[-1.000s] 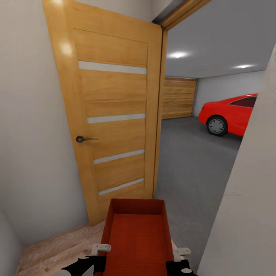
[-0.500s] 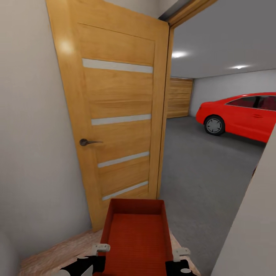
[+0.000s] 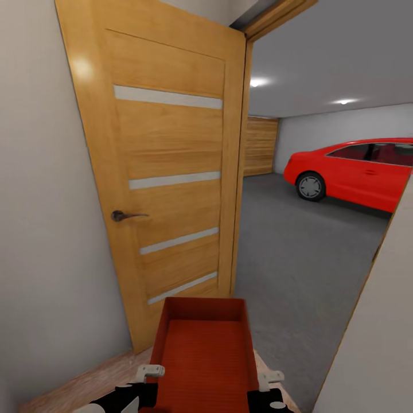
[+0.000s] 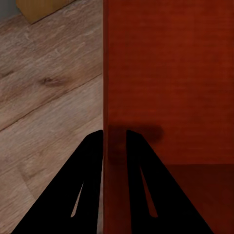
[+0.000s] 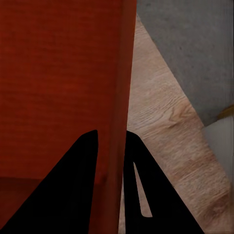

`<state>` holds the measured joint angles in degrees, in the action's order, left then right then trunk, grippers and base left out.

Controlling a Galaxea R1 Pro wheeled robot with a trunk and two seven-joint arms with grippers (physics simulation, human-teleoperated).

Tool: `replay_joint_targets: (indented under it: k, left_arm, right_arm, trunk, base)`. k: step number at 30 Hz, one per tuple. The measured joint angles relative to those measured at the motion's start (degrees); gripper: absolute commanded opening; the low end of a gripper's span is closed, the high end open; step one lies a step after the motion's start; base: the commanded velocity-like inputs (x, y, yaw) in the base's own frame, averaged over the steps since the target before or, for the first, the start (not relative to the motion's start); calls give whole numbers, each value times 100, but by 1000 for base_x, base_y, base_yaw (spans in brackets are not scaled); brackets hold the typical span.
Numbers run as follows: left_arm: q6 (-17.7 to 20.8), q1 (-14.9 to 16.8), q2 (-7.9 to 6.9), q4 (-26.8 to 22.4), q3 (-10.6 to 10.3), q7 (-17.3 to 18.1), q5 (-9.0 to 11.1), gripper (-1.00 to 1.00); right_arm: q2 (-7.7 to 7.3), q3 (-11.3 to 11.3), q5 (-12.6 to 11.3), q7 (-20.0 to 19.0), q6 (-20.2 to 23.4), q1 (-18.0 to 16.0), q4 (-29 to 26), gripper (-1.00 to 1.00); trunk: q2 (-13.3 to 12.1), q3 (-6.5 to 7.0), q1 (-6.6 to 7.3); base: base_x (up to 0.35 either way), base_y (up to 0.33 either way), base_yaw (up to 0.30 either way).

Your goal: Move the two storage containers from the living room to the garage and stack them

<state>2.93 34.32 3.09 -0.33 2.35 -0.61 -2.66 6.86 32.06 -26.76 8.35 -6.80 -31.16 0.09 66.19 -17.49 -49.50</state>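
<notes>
One orange-red storage container (image 3: 205,350) is held in front of me over the threshold, its open top facing up and nothing inside it. My left gripper (image 3: 150,371) is shut on its left side wall, my right gripper (image 3: 271,378) on its right side wall. In the left wrist view the two black fingers of the left gripper (image 4: 114,134) straddle the container wall (image 4: 170,73). The right wrist view shows the right gripper (image 5: 111,134) pinching the other wall (image 5: 58,73) the same way. Beyond the doorway lies the garage with its dark grey floor (image 3: 298,252).
An open wooden door (image 3: 166,172) with a dark handle (image 3: 123,216) stands close on the left. A white wall corner (image 3: 378,344) crowds the right. A red car (image 3: 355,172) is parked at the garage's far right. Light wood planks (image 3: 86,387) lie under the container.
The whole view has shifted: the camera moved, so the door looks larger and more of the red car shows. The container and both grippers keep their places in the picture.
</notes>
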Motion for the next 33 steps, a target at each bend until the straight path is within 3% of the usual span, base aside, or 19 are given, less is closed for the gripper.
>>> replay_joint_targets:
  k: [33]
  left_arm:
    - [-1,0,11,2,0,-14,1,-100]
  right_arm:
    - [-12,-3,4,-14,2,0,-2,-100]
  trunk:
    - [0,0,0]
  base:
    - [0,0,-250]
